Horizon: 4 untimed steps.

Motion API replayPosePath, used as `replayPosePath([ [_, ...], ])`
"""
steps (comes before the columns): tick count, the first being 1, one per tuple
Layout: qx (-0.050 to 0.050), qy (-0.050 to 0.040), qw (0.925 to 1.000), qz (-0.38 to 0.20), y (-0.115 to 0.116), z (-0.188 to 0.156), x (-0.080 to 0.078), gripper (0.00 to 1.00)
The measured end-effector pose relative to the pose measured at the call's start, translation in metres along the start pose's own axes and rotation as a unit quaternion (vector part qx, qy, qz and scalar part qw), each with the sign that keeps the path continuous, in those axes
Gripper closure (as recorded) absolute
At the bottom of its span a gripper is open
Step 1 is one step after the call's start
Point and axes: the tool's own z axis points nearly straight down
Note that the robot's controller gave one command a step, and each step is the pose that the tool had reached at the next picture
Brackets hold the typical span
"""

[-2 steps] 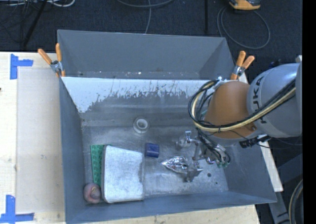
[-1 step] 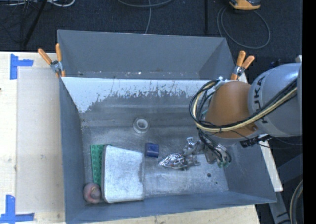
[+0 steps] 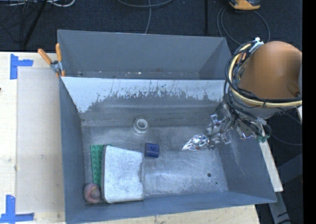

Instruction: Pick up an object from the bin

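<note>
A crumpled silver foil piece [image 3: 196, 143] is noted on the bin floor at about 3 o'clock from the floor's centre, close to the right-hand sloping wall. The gripper [image 3: 213, 136] is found directly at the foil's 2 o'clock side, its metal tip reaching the foil's upper right end. Contact appears likely, but a grasp cannot be confirmed. How far the tool is open cannot be told, as its tip merges with the shiny foil. The wrist, under an orange cover [image 3: 273, 72] ringed by cables, is seen above the bin's right rim.

A small blue block [image 3: 151, 150] is recorded near the floor's centre, well apart from the foil, at the foil's 9 o'clock. A clear ring-shaped tape roll [image 3: 140, 125] lies at 11 o'clock, near the back wall. A white rectangular pad [image 3: 122, 173] is placed at 8 o'clock. A green flat strip [image 3: 96, 162] lies along its left edge, touching it. A pinkish-grey ball [image 3: 92, 193] sits at 7 o'clock, against the pad's lower left corner. The grey metal bin [image 3: 148, 50] is otherwise scuffed along its back slope.
</note>
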Motion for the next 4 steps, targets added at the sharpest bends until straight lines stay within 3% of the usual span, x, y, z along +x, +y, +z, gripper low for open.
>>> replayPosePath([
  [1, -0.002, 0.0036, 1.0, 0.0, 0.001, 0.004, 0.001, 0.0],
  [2, -0.002, 0.0037, 1.0, -0.001, 0.001, 0.004, 0.001, 1.0],
  [3, -0.002, 0.0037, 1.0, -0.001, 0.001, 0.004, 0.001, 0.0],
  [4, -0.004, 0.0081, 0.9952, -0.098, 0.007, 0.101, 0.059, 0.0],
])
